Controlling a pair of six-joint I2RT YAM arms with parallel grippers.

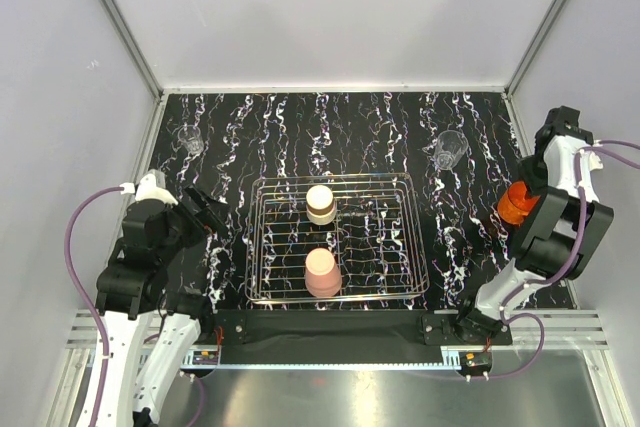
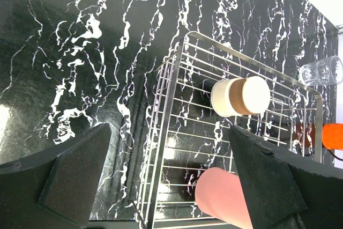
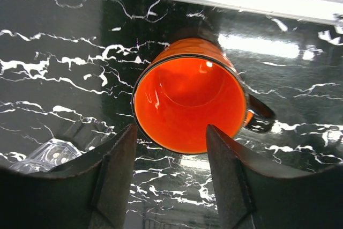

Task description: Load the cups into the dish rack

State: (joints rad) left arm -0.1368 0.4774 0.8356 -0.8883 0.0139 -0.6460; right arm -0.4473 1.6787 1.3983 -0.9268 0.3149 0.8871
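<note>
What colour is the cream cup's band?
The cream cup has a brown band, clearest in left wrist view.

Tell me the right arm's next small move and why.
Probably close the right claw on the orange cup: the fingers already flank the cup's near rim, and it stands upright, mouth up, outside the rack.

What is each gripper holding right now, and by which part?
Left gripper: nothing, jaws open. Right gripper sits at the orange cup's rim; a firm grip cannot be told.
</note>
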